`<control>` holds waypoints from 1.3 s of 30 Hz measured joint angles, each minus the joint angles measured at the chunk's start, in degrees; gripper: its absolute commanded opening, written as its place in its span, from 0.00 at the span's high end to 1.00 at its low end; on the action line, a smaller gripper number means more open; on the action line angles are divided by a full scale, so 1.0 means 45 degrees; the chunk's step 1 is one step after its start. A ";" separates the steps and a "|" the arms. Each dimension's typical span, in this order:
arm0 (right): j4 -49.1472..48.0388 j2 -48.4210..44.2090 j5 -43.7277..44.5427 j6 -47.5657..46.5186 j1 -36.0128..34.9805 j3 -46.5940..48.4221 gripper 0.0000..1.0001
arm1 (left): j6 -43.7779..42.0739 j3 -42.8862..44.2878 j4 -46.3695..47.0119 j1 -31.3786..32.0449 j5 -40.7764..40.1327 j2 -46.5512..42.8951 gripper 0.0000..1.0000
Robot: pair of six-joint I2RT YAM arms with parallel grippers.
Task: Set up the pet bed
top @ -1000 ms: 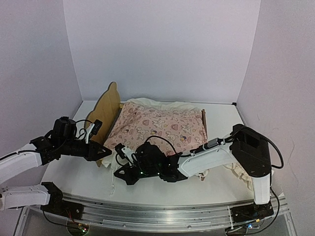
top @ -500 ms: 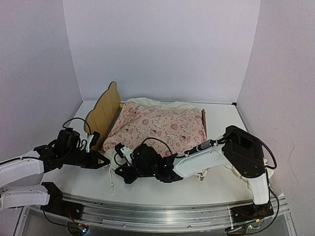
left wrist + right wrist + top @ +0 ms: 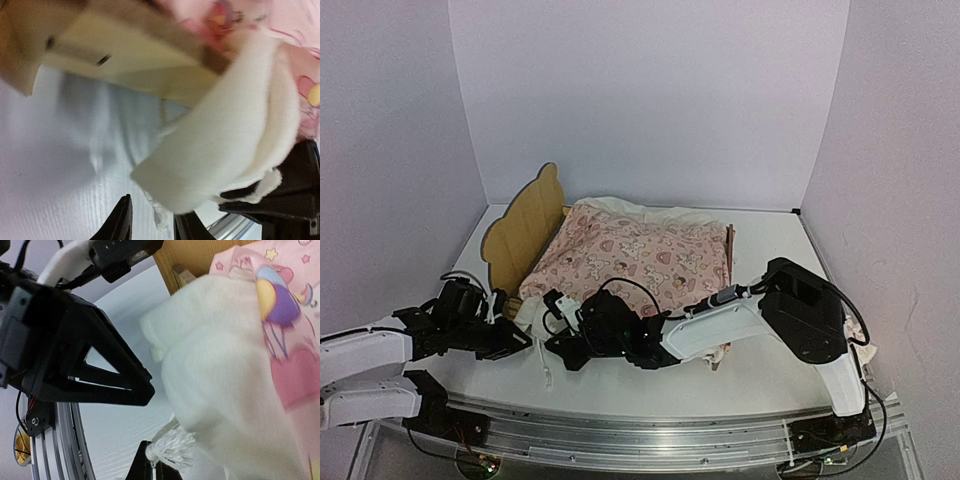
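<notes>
Jaws of left gripper [image 3: 523, 340] are part-way apart with nothing clamped. It sits low over table [image 3: 650, 390] at near left, its tip just short of cream lining [image 3: 220, 150]; right wrist view shows a gap between them. Wooden pet bed [image 3: 523, 228] sits left of centre toward the back, angled, with headboard at its left end. Over it lies pink quilt [image 3: 645, 255], covering the base. The quilt's near-left corner spills off the frame, cream lining folded outward. At that corner right gripper [image 3: 151, 467] is closed on white tassel [image 3: 172, 447], just beside left gripper. Long right arm [image 3: 720, 320] stretches across the bed's near side and hides part of it. Versus a second ago, bed and quilt have shifted left. Left gripper has dropped lower, away from headboard. Right gripper has moved left with the corner.
</notes>
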State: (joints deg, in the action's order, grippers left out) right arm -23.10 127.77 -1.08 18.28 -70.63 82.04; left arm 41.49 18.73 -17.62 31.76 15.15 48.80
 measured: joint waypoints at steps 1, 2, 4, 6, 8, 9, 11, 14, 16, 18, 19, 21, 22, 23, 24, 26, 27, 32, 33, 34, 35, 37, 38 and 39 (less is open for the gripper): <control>-0.0025 0.0025 -0.0017 -0.0016 0.0003 0.0000 1.00 | 0.0127 -0.0206 0.0007 -0.0368 -0.0003 0.0058 0.68; -0.0046 0.0049 -0.0037 -0.0034 0.0026 0.0000 1.00 | 0.0281 -0.0367 0.0002 -0.0639 -0.0065 0.0134 0.68; -0.0139 0.0091 -0.0075 -0.0059 0.0050 -0.0003 1.00 | 0.0542 -0.0610 -0.0004 -0.1069 -0.0310 0.0420 0.69; -0.0291 0.0120 -0.0096 -0.0100 0.0073 -0.0005 1.00 | 0.0607 -0.0740 0.0239 -0.1220 -0.0413 0.0705 0.71; -0.0503 0.0164 -0.0114 -0.0176 0.0110 -0.0005 1.00 | 0.0528 -0.0798 0.0825 -0.1232 -0.0369 0.0958 0.70; -0.0586 0.0203 -0.0128 -0.0220 0.0124 0.0006 1.00 | 0.0499 -0.0799 0.1153 -0.1228 -0.0323 0.1068 0.68; -0.0700 0.0381 -0.0183 -0.0322 0.0137 0.0179 1.00 | 0.0375 -0.0813 0.1846 -0.1228 -0.0265 0.1255 0.65; -0.0830 0.0876 -0.0293 -0.0432 0.0156 0.0707 1.00 | 0.0219 -0.0960 0.2938 -0.1233 -0.0417 0.1344 0.65; -0.0876 0.1134 -0.0356 -0.0468 0.0174 0.0936 1.00 | 0.0138 -0.1093 0.3422 -0.1277 -0.0574 0.1352 0.66; -0.0893 0.1340 -0.0392 -0.0500 0.0190 0.1045 1.00 | 0.0139 -0.1188 0.3791 -0.1424 -0.0637 0.1391 0.66; -0.0893 0.1422 -0.0392 -0.0513 0.0190 0.1081 1.00 | 0.0194 -0.1212 0.3918 -0.1538 -0.0639 0.1408 0.67; -0.0896 0.1655 -0.0383 -0.0532 0.0190 0.1272 1.00 | 0.0306 -0.1221 0.4120 -0.1782 -0.0624 0.1408 0.67; -0.0906 0.1788 -0.0368 -0.0534 0.0190 0.1409 1.00 | 0.0360 -0.1221 0.4183 -0.1893 -0.0628 0.1407 0.66; -0.0924 0.1944 -0.0322 -0.0534 0.0190 0.1566 1.00 | 0.0425 -0.1234 0.4249 -0.2023 -0.0639 0.1400 0.66; -0.0937 0.2111 -0.0257 -0.0534 0.0190 0.1728 1.00 | 0.0466 -0.1259 0.4296 -0.2147 -0.0652 0.1376 0.65; -0.0944 0.2489 -0.0101 -0.0534 0.0190 0.2117 1.00 | 0.0462 -0.1341 0.4378 -0.2354 -0.0715 0.1281 0.64; -0.0949 0.2708 -0.0021 -0.0534 0.0190 0.2361 1.00 | 0.0450 -0.1376 0.4397 -0.2443 -0.0742 0.1208 0.64; -0.0945 0.3544 0.0460 -0.0564 0.0190 0.3330 1.00 | 0.0416 -0.1519 0.4807 -0.2583 -0.0872 0.1072 0.67; -0.0946 0.3650 0.0528 -0.0580 0.0190 0.3468 1.00 | 0.0424 -0.1570 0.4930 -0.2583 -0.0861 0.1079 0.67; -0.0948 0.3718 0.0580 -0.0596 0.0190 0.3560 1.00 | 0.0436 -0.1622 0.5048 -0.2583 -0.0833 0.1114 0.67; -0.0951 0.3757 0.0629 -0.0616 0.0190 0.3612 1.00 | 0.0453 -0.1671 0.5163 -0.2583 -0.0790 0.1177 0.67; -0.0951 0.3811 0.0647 -0.0629 0.0190 0.3708 1.00 | 0.0428 -0.1714 0.5452 -0.2583 -0.0722 0.1400 0.69; -0.0954 0.3843 0.0644 -0.0631 0.0190 0.3780 1.00 | 0.0399 -0.1721 0.5605 -0.2583 -0.0703 0.1552 0.69; -0.0956 0.3872 0.0640 -0.0631 0.0190 0.3849 1.00 | 0.0344 -0.1721 0.5754 -0.2583 -0.0697 0.1722 0.69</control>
State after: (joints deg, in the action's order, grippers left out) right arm -27.40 145.19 1.80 15.44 -69.78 99.36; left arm 43.04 10.98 8.28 20.14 12.01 56.55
